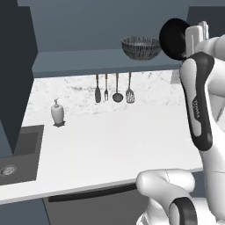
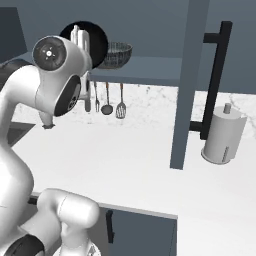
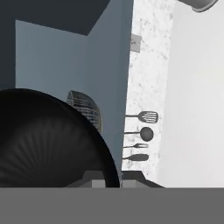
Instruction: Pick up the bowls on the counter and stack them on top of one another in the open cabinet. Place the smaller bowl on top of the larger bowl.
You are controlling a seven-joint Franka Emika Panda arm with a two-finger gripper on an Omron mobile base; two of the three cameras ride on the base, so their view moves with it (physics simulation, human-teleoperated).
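The larger bowl (image 1: 140,47), grey and streaked, stands upright on the slate-blue shelf (image 1: 79,63) of the open cabinet. It also appears in the right base view (image 2: 116,54) and the hand view (image 3: 85,109). Just to its right, at shelf height, my gripper (image 1: 190,40) is shut on the rim of the smaller bowl (image 1: 173,38). This glossy black bowl is tipped on its side and hangs in the air, apart from the larger bowl. Its black inside looms large in the hand view (image 3: 48,140) above my fingertips (image 3: 94,180). The white counter (image 1: 110,140) lies below.
Several utensils (image 1: 113,90) hang on the backsplash under the shelf. A white soap dispenser (image 1: 57,113) stands at the counter's left, by a sink (image 1: 17,154). To the right, a dark panel (image 2: 184,85) with a black handle (image 2: 216,80) hangs beside a paper towel roll (image 2: 222,140).
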